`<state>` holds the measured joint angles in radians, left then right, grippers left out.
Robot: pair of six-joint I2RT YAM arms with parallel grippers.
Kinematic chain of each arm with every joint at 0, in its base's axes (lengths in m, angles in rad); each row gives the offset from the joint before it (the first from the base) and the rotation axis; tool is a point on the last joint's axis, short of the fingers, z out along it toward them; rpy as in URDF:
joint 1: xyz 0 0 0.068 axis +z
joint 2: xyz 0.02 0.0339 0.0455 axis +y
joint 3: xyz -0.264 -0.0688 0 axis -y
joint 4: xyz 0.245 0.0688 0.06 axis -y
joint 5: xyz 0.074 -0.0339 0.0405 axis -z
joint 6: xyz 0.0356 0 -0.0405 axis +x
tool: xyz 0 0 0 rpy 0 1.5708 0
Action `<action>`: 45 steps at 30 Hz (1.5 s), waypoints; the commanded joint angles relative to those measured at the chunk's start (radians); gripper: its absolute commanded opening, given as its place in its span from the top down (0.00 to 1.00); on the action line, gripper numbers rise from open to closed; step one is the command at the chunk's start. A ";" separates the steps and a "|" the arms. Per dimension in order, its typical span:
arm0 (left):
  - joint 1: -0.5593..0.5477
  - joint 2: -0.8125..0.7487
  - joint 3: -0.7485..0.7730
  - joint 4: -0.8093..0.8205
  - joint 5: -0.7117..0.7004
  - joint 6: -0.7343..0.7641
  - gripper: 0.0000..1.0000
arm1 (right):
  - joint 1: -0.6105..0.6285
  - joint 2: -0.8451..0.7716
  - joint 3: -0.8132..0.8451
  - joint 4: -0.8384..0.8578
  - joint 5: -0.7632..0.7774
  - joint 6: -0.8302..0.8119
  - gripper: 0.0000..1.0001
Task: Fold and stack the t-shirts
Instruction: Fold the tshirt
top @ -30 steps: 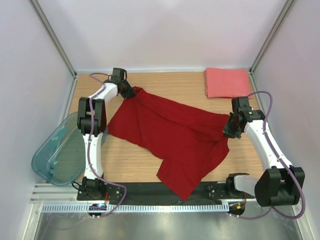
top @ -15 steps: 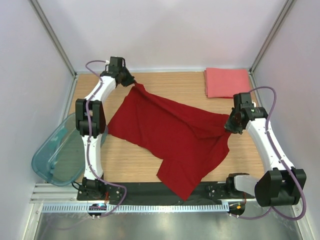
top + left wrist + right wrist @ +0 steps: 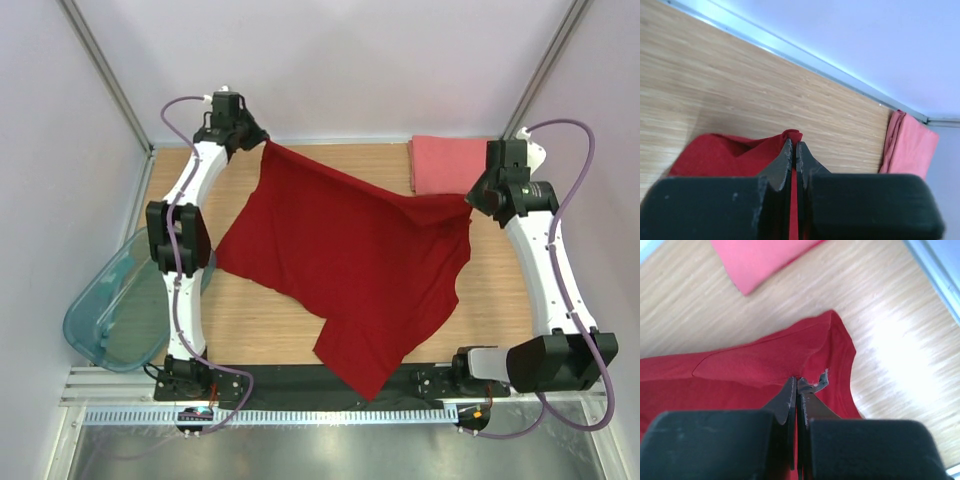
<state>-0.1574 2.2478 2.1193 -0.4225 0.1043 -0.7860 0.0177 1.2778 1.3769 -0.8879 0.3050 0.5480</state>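
Readable text: none in any view.
Dark red t-shirt (image 3: 350, 265): plain cloth, no print or tag lettering to be made out.
Salmon-pink t-shirt (image 3: 452, 165): plain, nothing legible.

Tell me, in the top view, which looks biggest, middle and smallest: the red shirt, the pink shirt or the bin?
Largest: red shirt.
Middle: bin.
Smallest: pink shirt, with its corner partly hidden.

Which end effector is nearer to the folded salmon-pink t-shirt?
Right. The right end effector holds the dark red t-shirt just beside the salmon-pink t-shirt; the left end effector is at the far left corner.
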 commanded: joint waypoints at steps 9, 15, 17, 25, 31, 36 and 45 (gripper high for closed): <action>0.012 -0.195 0.018 0.068 -0.074 0.148 1.00 | -0.005 0.023 0.298 0.072 0.069 -0.099 0.99; 0.033 -0.388 -0.047 0.083 -0.038 0.140 1.00 | -0.005 -0.095 0.404 0.066 -0.024 -0.079 0.99; 0.035 -0.488 -0.067 0.082 -0.035 0.143 1.00 | -0.004 -0.139 0.428 0.041 -0.068 -0.083 0.99; 0.045 -0.855 -0.200 0.053 -0.069 0.152 1.00 | -0.005 -0.391 0.513 0.021 -0.335 -0.034 0.99; 0.048 -1.112 -0.266 0.044 -0.164 0.175 1.00 | -0.004 -0.460 0.645 0.009 -0.446 0.026 0.99; 0.050 -1.220 -0.234 0.045 -0.190 0.163 1.00 | -0.005 -0.456 0.787 -0.043 -0.461 0.023 0.99; 0.048 -1.292 -0.315 0.119 -0.239 0.128 0.99 | -0.004 -0.419 0.866 -0.082 -0.469 0.059 0.99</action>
<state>-0.1154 0.9104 1.8256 -0.3542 -0.0963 -0.6468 0.0166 0.7979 2.2395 -0.9695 -0.1486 0.5827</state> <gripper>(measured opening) 0.010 0.031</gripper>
